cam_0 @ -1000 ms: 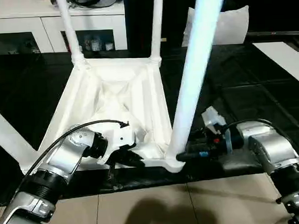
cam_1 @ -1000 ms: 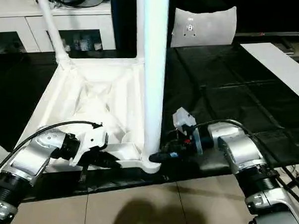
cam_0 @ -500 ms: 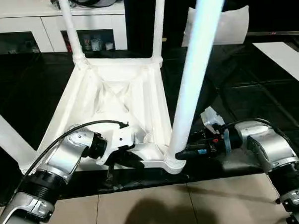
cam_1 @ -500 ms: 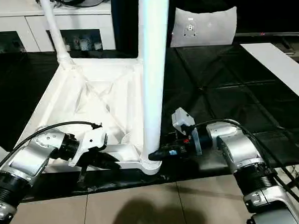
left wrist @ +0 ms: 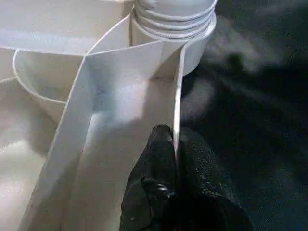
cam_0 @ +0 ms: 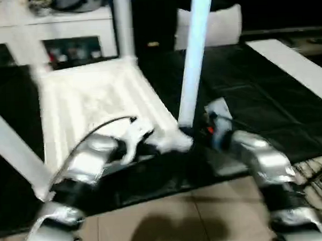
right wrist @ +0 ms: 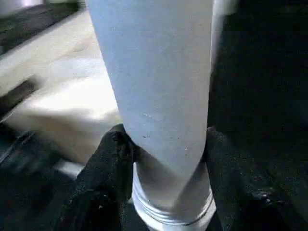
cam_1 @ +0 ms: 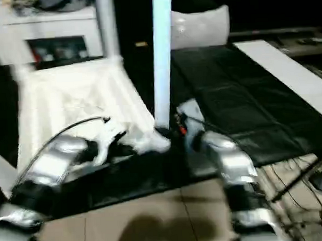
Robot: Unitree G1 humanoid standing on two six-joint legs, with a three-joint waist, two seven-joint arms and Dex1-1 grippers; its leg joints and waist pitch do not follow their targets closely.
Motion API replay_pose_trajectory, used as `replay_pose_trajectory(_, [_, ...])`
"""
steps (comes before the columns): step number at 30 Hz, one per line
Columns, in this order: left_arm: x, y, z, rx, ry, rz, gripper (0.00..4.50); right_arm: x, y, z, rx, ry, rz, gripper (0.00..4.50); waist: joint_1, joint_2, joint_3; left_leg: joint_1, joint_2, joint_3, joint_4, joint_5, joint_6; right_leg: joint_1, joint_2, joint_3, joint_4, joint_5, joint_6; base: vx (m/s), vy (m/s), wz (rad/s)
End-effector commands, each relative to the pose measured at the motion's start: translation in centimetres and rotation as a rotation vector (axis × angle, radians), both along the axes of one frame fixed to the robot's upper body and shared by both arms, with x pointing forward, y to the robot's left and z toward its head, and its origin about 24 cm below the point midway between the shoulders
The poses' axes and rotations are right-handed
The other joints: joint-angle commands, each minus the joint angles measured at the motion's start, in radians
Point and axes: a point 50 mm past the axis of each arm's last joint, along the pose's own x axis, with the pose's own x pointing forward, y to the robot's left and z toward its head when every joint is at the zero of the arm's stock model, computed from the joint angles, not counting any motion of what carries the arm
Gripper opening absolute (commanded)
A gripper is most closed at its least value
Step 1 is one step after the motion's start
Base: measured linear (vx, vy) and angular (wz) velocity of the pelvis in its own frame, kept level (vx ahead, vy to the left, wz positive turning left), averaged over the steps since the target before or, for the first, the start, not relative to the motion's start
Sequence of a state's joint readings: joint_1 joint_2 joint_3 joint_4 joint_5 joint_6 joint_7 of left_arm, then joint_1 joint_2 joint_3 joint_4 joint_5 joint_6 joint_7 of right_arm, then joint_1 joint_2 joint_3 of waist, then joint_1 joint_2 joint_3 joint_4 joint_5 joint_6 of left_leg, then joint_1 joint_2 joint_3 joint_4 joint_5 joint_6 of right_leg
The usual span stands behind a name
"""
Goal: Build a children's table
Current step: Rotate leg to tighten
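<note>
Left eye view shows the children's table [cam_0: 90, 97] lying upside down on the black bench [cam_0: 267, 94], ribbed underside up, filling the 9 to 12 o'clock part of the scene. No brand, label or writing can be read on any of it.

One tapered leg [cam_0: 193, 55] stands upright in the corner socket [left wrist: 175, 29] at the tabletop's near right corner, about the middle of the view. Another leg [cam_0: 122, 23] rises at 12 o'clock from a far corner, and one more [cam_0: 13, 153] slants across at 9 o'clock.

Reaching in from 7 o'clock, the silver left forearm bends inward to the tabletop's near edge. Its left end effector [left wrist: 175, 144] is pinched tight on the thin side wall [left wrist: 179, 86] of the tabletop, one black finger on each face of the wall, near that corner socket.

From 5 o'clock the right forearm angles up and inward to the standing leg. The right end effector [right wrist: 163, 144] sits closed around the leg's base, a black finger [right wrist: 110, 159] pressed to either side of it just above the ribbed collar.

At 1 o'clock, beyond the bench, a pale cushion-like shape [cam_0: 215, 24] is seen. A white cabinet [cam_0: 66, 34] stands at 11 o'clock.
</note>
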State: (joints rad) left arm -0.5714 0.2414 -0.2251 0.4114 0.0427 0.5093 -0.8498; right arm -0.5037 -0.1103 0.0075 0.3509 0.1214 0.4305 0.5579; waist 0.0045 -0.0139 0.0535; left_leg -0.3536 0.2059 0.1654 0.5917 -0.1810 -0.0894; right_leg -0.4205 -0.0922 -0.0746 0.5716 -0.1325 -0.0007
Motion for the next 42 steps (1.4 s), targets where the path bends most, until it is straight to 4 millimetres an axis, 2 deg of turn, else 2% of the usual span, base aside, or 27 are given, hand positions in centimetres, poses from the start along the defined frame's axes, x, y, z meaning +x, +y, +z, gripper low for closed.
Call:
replay_pose_trajectory(1, [1.1, -3.6, 3.7, -0.125, -0.145, -0.020, 0.00, -0.7, 4.4, -0.7, 0.014, 0.053, 0.084, 1.91, 0.005, 0.000, -0.063, -0.004, -0.003, -0.006, -0.076, -0.345, 0.008, 0.045, -0.032, 0.012, -0.090, -0.573, -0.082, 0.000, 0.000, 0.00])
replay_pose_trajectory(2, [1.1, -3.8, 3.8, -0.125, -0.147, -0.018, 0.00, -0.6, 4.5, -0.7, 0.018, 0.054, 0.075, 1.91, 0.006, -0.002, -0.064, -0.004, -0.003, -0.003, -0.075, -0.336, 0.014, 0.044, -0.031, 0.014, -0.091, -0.554, -0.087, 0.000, 0.000, 0.00])
replay_pose_trajectory(5, [1.1, -4.2, 3.7, -0.116, -0.156, -0.022, 0.00, -0.3, 4.5, -0.6, 0.043, 0.050, -0.002, 1.91, 0.011, 0.000, -0.071, -0.009, 0.003, 0.002, -0.078, -0.266, 0.029, 0.050, -0.031, 0.026, -0.071, -0.401, -0.141, 0.000, 0.000, 0.00])
replay_pose_trajectory(6, [1.1, -4.1, 3.7, -0.102, -0.159, -0.027, 0.00, -0.4, 4.3, -0.5, 0.047, 0.035, 0.003, 2.46, 0.014, -0.001, -0.072, -0.009, 0.003, 0.006, -0.075, -0.239, 0.037, 0.051, -0.031, 0.029, -0.064, -0.341, -0.161, 0.000, 0.000, 0.00])
replay_pose_trajectory(8, [1.1, -3.7, 3.6, -0.088, -0.160, -0.030, 0.00, -0.5, 4.0, -0.3, 0.049, 0.011, 0.016, 2.60, 0.019, -0.001, -0.071, -0.011, 0.003, 0.009, -0.073, -0.218, 0.047, 0.053, -0.032, 0.032, -0.058, -0.305, -0.180, 0.000, 0.000, 0.00])
replay_pose_trajectory(10, [1.0, -3.4, 3.4, -0.076, -0.162, -0.041, 0.00, -0.5, 3.6, -0.2, 0.058, -0.008, 0.024, 2.81, 0.029, 0.002, -0.078, -0.017, 0.005, 0.009, -0.069, -0.156, 0.056, 0.061, -0.035, 0.034, -0.048, -0.243, -0.194, 0.000, 0.000, 0.00])
replay_pose_trajectory(12, [0.8, -3.2, 3.2, -0.065, -0.160, -0.061, 0.00, -0.7, 3.0, -0.2, 0.066, -0.028, 0.040, 3.04, 0.034, 0.004, -0.077, -0.016, 0.005, 0.012, -0.069, -0.141, 0.063, 0.061, -0.032, 0.034, -0.048, -0.216, -0.205, 0.000, 0.000, 0.00])
replay_pose_trajectory(15, [0.5, -2.9, 2.9, -0.055, -0.153, -0.088, 0.00, -0.9, 1.9, 0.0, 0.077, -0.056, 0.066, 3.11, 0.040, 0.006, -0.078, -0.012, 0.008, 0.013, -0.069, -0.150, 0.067, 0.061, -0.032, 0.035, -0.046, -0.214, -0.213, 0.000, 0.000, 0.00])
replay_pose_trajectory(16, [0.5, -2.7, 2.8, -0.051, -0.153, -0.095, 0.00, -1.0, 1.4, 0.0, 0.077, -0.059, 0.080, 3.41, 0.040, 0.009, -0.078, -0.010, 0.008, 0.013, -0.069, -0.148, 0.064, 0.060, -0.031, 0.035, -0.045, -0.209, -0.218, 0.000, 0.000, 0.00])
replay_pose_trajectory(17, [0.5, -2.7, 2.8, -0.051, -0.153, -0.095, 0.00, -1.0, 1.4, 0.0, 0.077, -0.059, 0.080, 3.51, 0.040, 0.009, -0.078, -0.010, 0.008, 0.013, -0.069, -0.148, 0.064, 0.060, -0.031, 0.035, -0.045, -0.209, -0.218, 0.000, 0.000, 0.00])
replay_pose_trajectory(20, [0.2, -1.9, 2.4, -0.053, -0.141, -0.141, 0.00, -1.4, -1.2, 0.0, 0.027, -0.066, 0.163, 3.69, 0.044, 0.007, -0.077, -0.009, 0.008, 0.013, -0.068, -0.172, 0.063, 0.063, -0.031, 0.034, -0.047, -0.224, -0.218, 0.000, 0.000, 0.00])
replay_pose_trajectory(23, [0.1, -1.7, 2.4, -0.062, -0.140, -0.172, 0.00, -1.6, -2.0, 0.1, 0.029, -0.064, 0.200, 4.04, 0.051, 0.003, -0.075, -0.012, 0.008, 0.014, -0.067, -0.189, 0.068, 0.062, -0.033, 0.034, -0.052, -0.272, -0.203, 0.000, 0.000, 0.00])
replay_pose_trajectory(25, [-0.6, -1.5, 2.2, -0.065, -0.132, -0.273, 0.00, -2.2, -3.2, 0.5, 0.016, -0.070, 0.311, 4.28, 0.056, 0.002, -0.076, -0.010, 0.009, 0.012, -0.067, -0.193, 0.068, 0.063, -0.034, 0.033, -0.054, -0.300, -0.191, 0.000, 0.000, 0.00])
replay_pose_trajectory(28, [-1.2, -0.9, 1.8, -0.032, -0.115, -0.363, 0.00, -2.6, -4.5, 0.7, -0.018, -0.039, 0.414, 4.42, 0.060, 0.002, -0.073, -0.009, 0.012, 0.013, -0.067, -0.199, 0.074, 0.057, -0.033, 0.034, -0.053, -0.297, -0.198, 0.000, 0.000, 0.00])
replay_pose_trajectory(29, [-1.3, -0.8, 1.8, -0.031, -0.116, -0.373, 0.00, -2.7, -4.6, 0.7, -0.013, -0.034, 0.419, 4.47, 0.061, -0.003, -0.074, -0.008, 0.012, 0.014, -0.066, -0.202, 0.076, 0.056, -0.034, 0.034, -0.055, -0.306, -0.196, 0.000, 0.000, 0.00])
replay_pose_trajectory(34, [-2.6, 0.4, 1.4, 0.015, -0.094, -0.518, 0.00, -3.2, -5.6, 1.2, -0.038, -0.046, 0.535, 4.47, 0.083, 0.002, -0.074, -0.002, 0.018, 0.013, -0.067, -0.205, 0.064, 0.051, -0.037, 0.035, -0.048, -0.301, -0.202, 0.000, 0.000, 0.00])
replay_pose_trajectory(35, [-2.9, 0.7, 1.2, 0.023, -0.081, -0.547, 0.00, -3.4, -5.5, 1.2, -0.072, -0.083, 0.567, 4.47, 0.085, -0.001, -0.073, -0.003, 0.017, 0.014, -0.068, -0.214, 0.062, 0.051, -0.036, 0.035, -0.049, -0.309, -0.199, 0.000, 0.000, 0.00])
replay_pose_trajectory(37, [-3.1, 0.9, 1.2, 0.028, -0.069, -0.566, 0.00, -3.4, -5.5, 1.2, -0.107, -0.133, 0.576, 4.47, 0.087, 0.000, -0.073, -0.004, 0.016, 0.014, -0.069, -0.218, 0.053, 0.050, -0.039, 0.035, -0.048, -0.322, -0.190, 0.000, 0.000, 0.00])
replay_pose_trajectory(38, [-3.3, 1.2, 1.2, 0.042, -0.066, -0.590, 0.00, -4.1, -5.3, 0.8, -0.101, -0.028, 0.673, 4.47, 0.091, -0.003, -0.074, -0.002, 0.017, 0.012, -0.070, -0.212, 0.057, 0.054, -0.034, 0.034, -0.045, -0.314, -0.194, 0.000, 0.000, 0.00])
replay_pose_trajectory(39, [-3.3, 1.2, 1.2, 0.044, -0.067, -0.595, 0.00, -4.3, -5.3, 0.7, -0.094, 0.000, 0.696, 4.47, 0.091, -0.007, -0.072, -0.004, 0.018, 0.013, -0.070, -0.210, 0.062, 0.053, -0.034, 0.035, -0.046, -0.311, -0.194, 0.000, 0.000, 0.00])
replay_pose_trajectory(41, [-3.5, 1.3, 1.2, 0.043, -0.064, -0.605, 0.00, -4.4, -5.1, 0.6, -0.109, 0.015, 0.715, 4.47, 0.094, -0.006, -0.073, -0.006, 0.019, 0.014, -0.068, -0.200, 0.063, 0.053, -0.036, 0.036, -0.043, -0.303, -0.194, 0.000, 0.000, 0.00])
replay_pose_trajectory(42, [-4.0, 1.6, 1.3, 0.035, -0.041, -0.645, 0.00, -4.6, -4.7, 0.3, -0.110, 0.043, 0.758, 4.47, 0.095, -0.011, -0.074, -0.007, 0.019, 0.015, -0.068, -0.200, 0.062, 0.054, -0.038, 0.036, -0.044, -0.311, -0.193, 0.000, 0.000, 0.00])
